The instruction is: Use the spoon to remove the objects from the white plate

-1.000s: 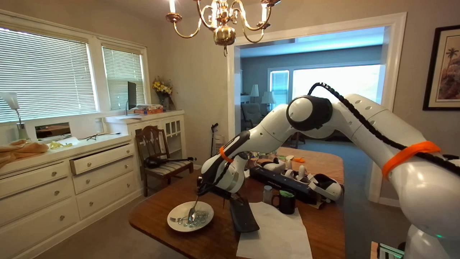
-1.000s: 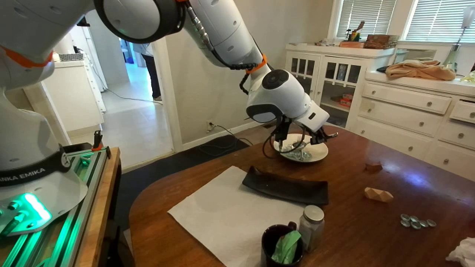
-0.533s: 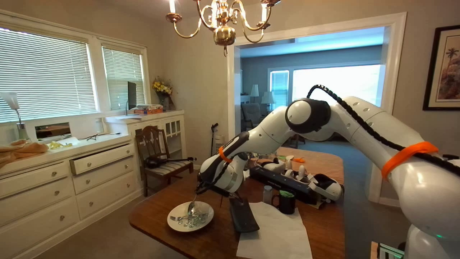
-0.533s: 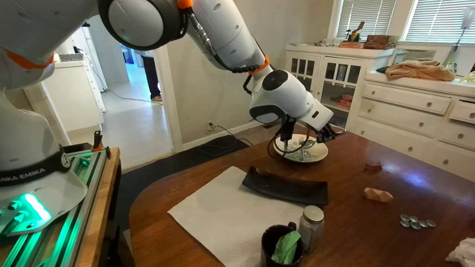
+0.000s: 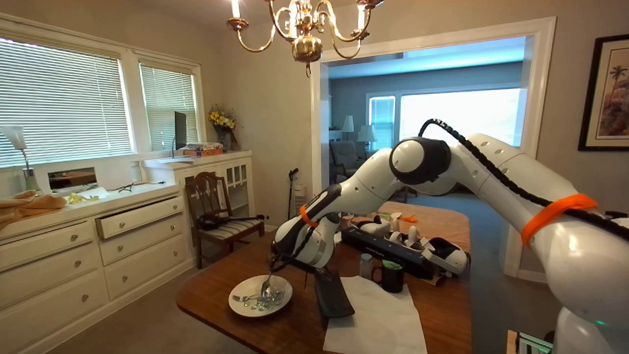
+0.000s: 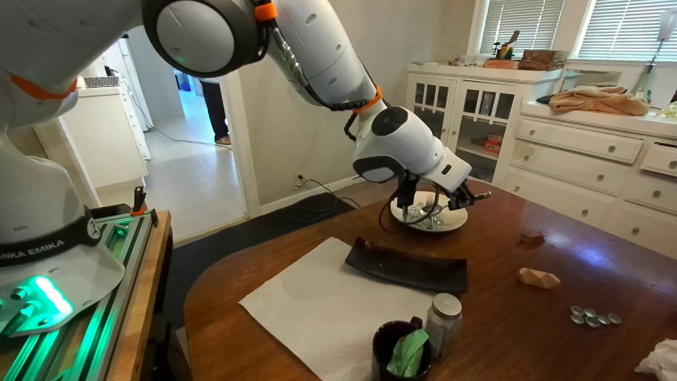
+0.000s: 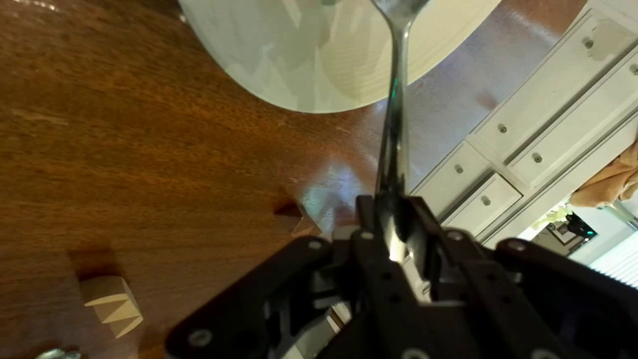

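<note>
Here, end effector (image 7: 392,212) clamped tight on spoon (image 7: 396,109), white plate (image 7: 309,92) cut off (in wrist view), bits (image 5: 261,305) indistinct.

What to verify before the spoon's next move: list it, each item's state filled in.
Spoon gripped by the tool: ok, handle clamped.
White plate flat on the table: ok.
Spoon's bowl over the plate: ok, in an exterior view.
Bowl loaded: cannot tell.
Plate rid of glassy bits: not ok, several lie on it.
Fork away from the bits: not ok, it lies among them.
</note>
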Controlling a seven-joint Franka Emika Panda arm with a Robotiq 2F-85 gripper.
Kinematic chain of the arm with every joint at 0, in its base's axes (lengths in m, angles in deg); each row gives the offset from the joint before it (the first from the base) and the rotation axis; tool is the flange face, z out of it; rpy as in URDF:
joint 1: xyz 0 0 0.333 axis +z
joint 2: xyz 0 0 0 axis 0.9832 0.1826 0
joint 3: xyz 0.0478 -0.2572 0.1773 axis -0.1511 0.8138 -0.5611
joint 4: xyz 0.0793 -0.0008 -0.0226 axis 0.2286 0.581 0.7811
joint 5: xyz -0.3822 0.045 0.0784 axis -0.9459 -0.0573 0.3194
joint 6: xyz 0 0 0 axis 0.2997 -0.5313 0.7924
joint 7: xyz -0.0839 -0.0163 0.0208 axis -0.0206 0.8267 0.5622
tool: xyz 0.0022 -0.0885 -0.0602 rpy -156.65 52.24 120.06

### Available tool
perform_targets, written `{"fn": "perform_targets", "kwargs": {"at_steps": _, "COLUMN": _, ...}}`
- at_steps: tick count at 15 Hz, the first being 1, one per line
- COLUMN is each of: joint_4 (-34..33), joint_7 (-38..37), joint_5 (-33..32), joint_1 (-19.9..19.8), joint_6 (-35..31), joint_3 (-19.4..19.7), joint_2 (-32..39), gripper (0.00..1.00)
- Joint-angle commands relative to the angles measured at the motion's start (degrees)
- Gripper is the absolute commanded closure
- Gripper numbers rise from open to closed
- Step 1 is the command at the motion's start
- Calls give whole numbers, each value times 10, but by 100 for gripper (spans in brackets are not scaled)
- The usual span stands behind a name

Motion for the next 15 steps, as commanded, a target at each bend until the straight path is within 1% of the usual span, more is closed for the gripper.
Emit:
{"fn": "perform_targets", "kwargs": {"at_steps": 1, "joint_4": 35, "joint_7": -59, "joint_5": -56, "joint_1": 3, "joint_6": 7, "joint_3": 28, "joint_2": -16, "gripper": 95}}
{"fn": "perform_targets", "kwargs": {"at_steps": 4, "joint_4": 61, "joint_7": -86, "joint_5": -73, "joint_1": 10, "joint_6": 29, "joint_3": 57, "joint_2": -39, "gripper": 95}}
{"fn": "perform_targets", "kwargs": {"at_steps": 5, "joint_4": 65, "joint_7": -93, "joint_5": -81, "joint_1": 8, "joint_6": 30, "joint_3": 60, "joint_2": -41, "gripper": 95}}
{"fn": "perform_targets", "kwargs": {"at_steps": 7, "joint_4": 73, "joint_7": -107, "joint_5": -85, "joint_1": 17, "joint_6": 34, "joint_3": 77, "joint_2": -50, "gripper": 95}}
{"fn": "perform_targets", "kwargs": {"at_steps": 8, "joint_4": 79, "joint_7": -112, "joint_5": -74, "joint_1": 31, "joint_6": 45, "joint_3": 99, "joint_2": -59, "gripper": 95}}
{"fn": "perform_targets", "kwargs": {"at_steps": 10, "joint_4": 83, "joint_7": -121, "joint_5": -70, "joint_1": 46, "joint_6": 62, "joint_3": 119, "joint_2": -72, "gripper": 95}}
{"fn": "perform_targets", "kwargs": {"at_steps": 11, "joint_4": 82, "joint_7": -127, "joint_5": -64, "joint_1": 61, "joint_6": 74, "joint_3": 137, "joint_2": -76, "gripper": 95}}
{"fn": "perform_targets", "kwargs": {"at_steps": 13, "joint_4": 83, "joint_7": -140, "joint_5": -47, "joint_1": 102, "joint_6": 105, "joint_3": 188, "joint_2": -89, "gripper": 95}}
{"fn": "perform_targets", "kwargs": {"at_steps": 14, "joint_4": 81, "joint_7": -148, "joint_5": -43, "joint_1": 118, "joint_6": 117, "joint_3": 207, "joint_2": -91, "gripper": 95}}
{"fn": "perform_targets", "kwargs": {"at_steps": 15, "joint_4": 76, "joint_7": -151, "joint_5": -45, "joint_1": 119, "joint_6": 119, "joint_3": 206, "joint_2": -89, "gripper": 95}}
